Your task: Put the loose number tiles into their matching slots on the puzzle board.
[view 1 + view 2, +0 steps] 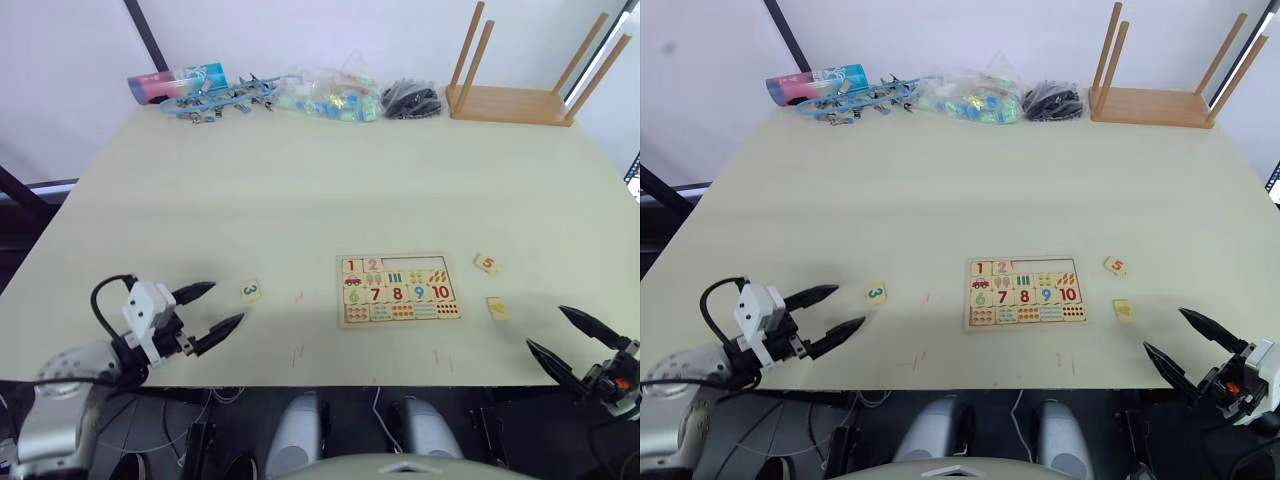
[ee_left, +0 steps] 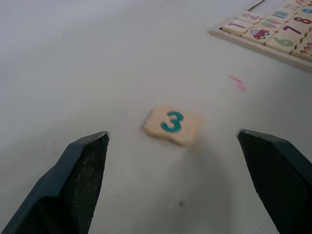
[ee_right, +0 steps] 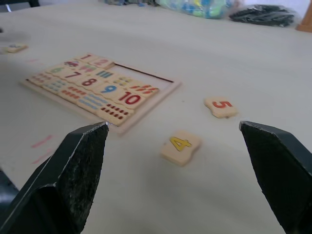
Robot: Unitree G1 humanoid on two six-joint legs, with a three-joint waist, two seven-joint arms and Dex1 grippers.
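Lighting even, diffuse, bright; pale desk shows no hard glare. Shadows soft and faint: a dim smudge beside the 3 tile in the left wrist view, a weak one under the 4 tile in the right wrist view. Wrist views: near black fingers slightly soft, far puzzle board and background clutter blurred. Head views sharp centrally; white wall behind mildly washed out.

A wide pale table stands against a plain white wall; clutter and a wooden dowel stand line its far edge.
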